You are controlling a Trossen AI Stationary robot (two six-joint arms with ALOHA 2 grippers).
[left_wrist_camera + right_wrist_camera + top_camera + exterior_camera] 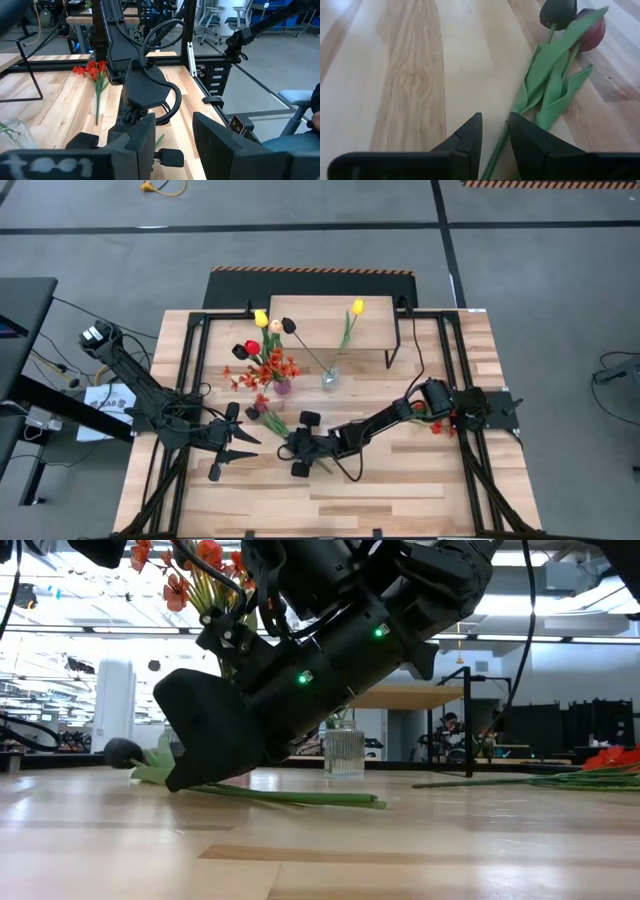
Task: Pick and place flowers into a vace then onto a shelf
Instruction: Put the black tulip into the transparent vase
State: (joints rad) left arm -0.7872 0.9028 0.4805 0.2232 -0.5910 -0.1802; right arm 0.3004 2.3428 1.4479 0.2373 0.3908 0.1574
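Note:
Two tulips lie flat on the table, one with a dark head (558, 11) and one with a maroon head (592, 32). Their green leaves (555, 75) and a stem (499, 142) run toward my right gripper (496, 131). That gripper (300, 445) tips down to the tabletop, open by a narrow gap, with one finger on each side of the stem. My left gripper (228, 442) is open beside it to the left, over bare wood. A glass vase (330, 377) holds a yellow and a dark tulip. A fuller bouquet (265, 360) stands to its left. The shelf (330, 320) is behind both.
A red flower spray (437, 423) lies on the table near the right arm's base and also shows in the left wrist view (92, 70). Black frame rails (190, 360) run along both table sides. Bare planks (400, 490) lie toward the near edge.

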